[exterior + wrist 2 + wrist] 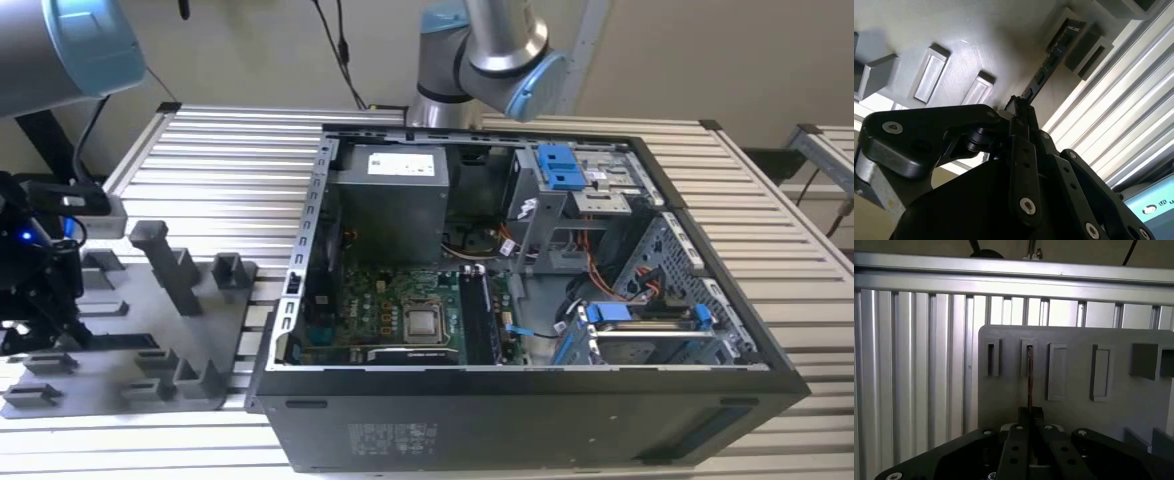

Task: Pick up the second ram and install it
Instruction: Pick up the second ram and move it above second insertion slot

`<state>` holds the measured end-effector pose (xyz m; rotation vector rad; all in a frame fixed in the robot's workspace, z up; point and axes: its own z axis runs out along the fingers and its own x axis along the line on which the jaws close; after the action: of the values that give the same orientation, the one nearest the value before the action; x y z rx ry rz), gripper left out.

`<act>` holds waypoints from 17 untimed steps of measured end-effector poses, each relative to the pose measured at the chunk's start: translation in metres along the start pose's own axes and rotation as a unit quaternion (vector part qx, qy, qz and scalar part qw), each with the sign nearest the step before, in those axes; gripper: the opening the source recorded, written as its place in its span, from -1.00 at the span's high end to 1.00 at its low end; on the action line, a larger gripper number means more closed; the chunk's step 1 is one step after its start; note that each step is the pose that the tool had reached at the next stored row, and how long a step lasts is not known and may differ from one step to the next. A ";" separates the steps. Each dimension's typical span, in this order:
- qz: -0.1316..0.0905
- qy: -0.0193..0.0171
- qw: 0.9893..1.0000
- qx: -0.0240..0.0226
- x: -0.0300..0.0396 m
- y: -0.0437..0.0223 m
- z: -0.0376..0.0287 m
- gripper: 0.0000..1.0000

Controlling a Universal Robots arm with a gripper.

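Observation:
The second ram [1030,377] appears edge-on as a thin dark stick, its far end held just above a slot of the grey plastic fixture [1074,440]. In the second wrist view the second ram [1046,67] runs from between two fixture posts down to my fingers. My gripper [1030,415] is shut on the near end of the stick, its black fingers pressed against both faces. In the exterior view my gripper [38,300] hangs low over the fixture [134,350] at the exterior view's left.
An open computer case [534,425] lies on the slatted aluminium table [227,140], to the exterior view's right of the fixture. Inside it are a green motherboard [387,315], a grey power supply [394,195] and blue-tabbed drive cages [627,315]. Upright grey posts [167,262] rise from the fixture.

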<state>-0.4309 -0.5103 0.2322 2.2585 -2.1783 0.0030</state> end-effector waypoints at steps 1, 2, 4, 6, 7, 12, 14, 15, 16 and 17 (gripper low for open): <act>0.001 0.000 1.000 0.000 0.0000 0.0000 -0.0007 0.73; 0.002 0.000 1.000 0.000 0.0000 0.0001 -0.0015 0.73; 0.004 -0.001 1.000 0.000 0.0000 0.0001 -0.0034 0.73; 0.005 -0.001 1.000 0.000 0.0000 0.0000 -0.0060 0.73; 0.005 -0.001 1.000 0.000 0.0000 0.0000 -0.0075 0.73; 0.007 -0.001 1.000 0.000 0.0000 0.0001 -0.0155 0.73; 0.007 -0.002 1.000 0.000 0.0001 0.0001 -0.0184 0.73; 0.008 -0.002 1.000 0.000 0.0001 0.0000 -0.0196 0.73; 0.008 -0.002 1.000 0.000 0.0001 0.0001 -0.0209 0.73; 0.008 -0.002 1.000 0.000 0.0001 0.0001 -0.0221 0.73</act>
<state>-0.4309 -0.5103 0.2543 2.2426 -2.1979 -0.0006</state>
